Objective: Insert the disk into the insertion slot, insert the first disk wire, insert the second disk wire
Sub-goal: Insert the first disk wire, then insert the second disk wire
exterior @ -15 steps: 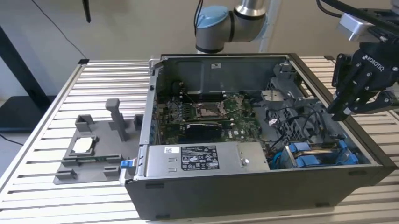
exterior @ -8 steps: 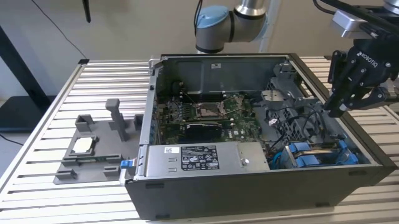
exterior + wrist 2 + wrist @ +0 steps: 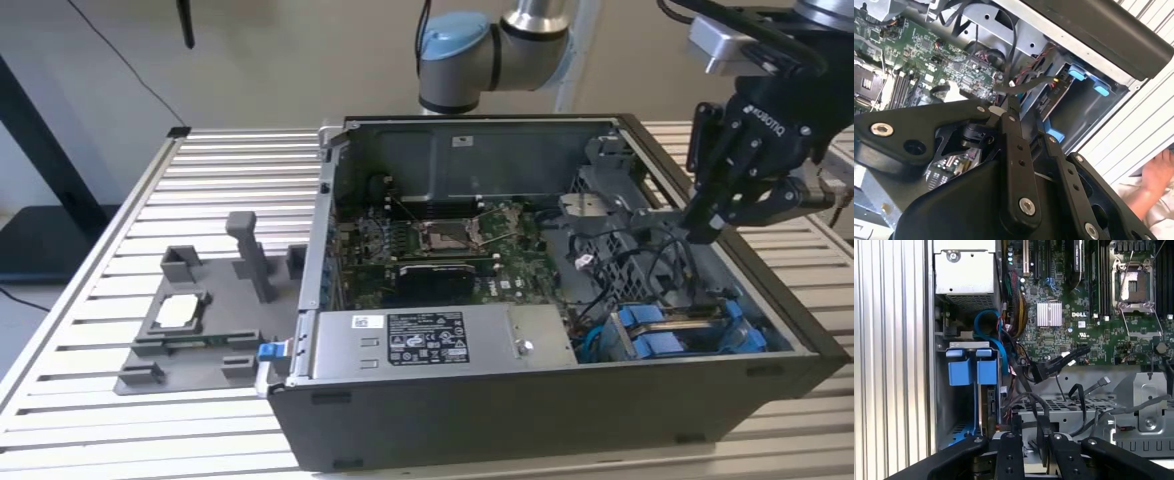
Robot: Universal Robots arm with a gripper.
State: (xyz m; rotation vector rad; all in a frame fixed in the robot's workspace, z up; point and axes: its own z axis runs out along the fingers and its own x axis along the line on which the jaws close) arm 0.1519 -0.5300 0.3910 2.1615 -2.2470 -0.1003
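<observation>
The disk [image 3: 651,334], in its bright blue frame [image 3: 974,372], stands inside the insertion slot [image 3: 727,322] of the grey drive cage [image 3: 969,345] at the case's near corner on the exterior view's right. My gripper [image 3: 703,228] hangs over the case above and behind the cage. Its fingers [image 3: 1010,145] are drawn together on a black disk wire [image 3: 1026,82], whose connector end lies at the fingertips. In the first wrist view that black wire [image 3: 1041,415] loops down between the fingers [image 3: 1009,455]. The cage's blue parts [image 3: 1076,75] lie just beyond the gripper [image 3: 1006,107].
The open computer case [image 3: 534,420] lies on a slatted metal table [image 3: 240,170]. A silver power-supply box [image 3: 414,340] sits beside the cage, with the motherboard [image 3: 1079,315] and loose cables behind it. A grey fixture [image 3: 200,320] stands at the exterior view's left. A person's hand [image 3: 1159,175] rests beside the case.
</observation>
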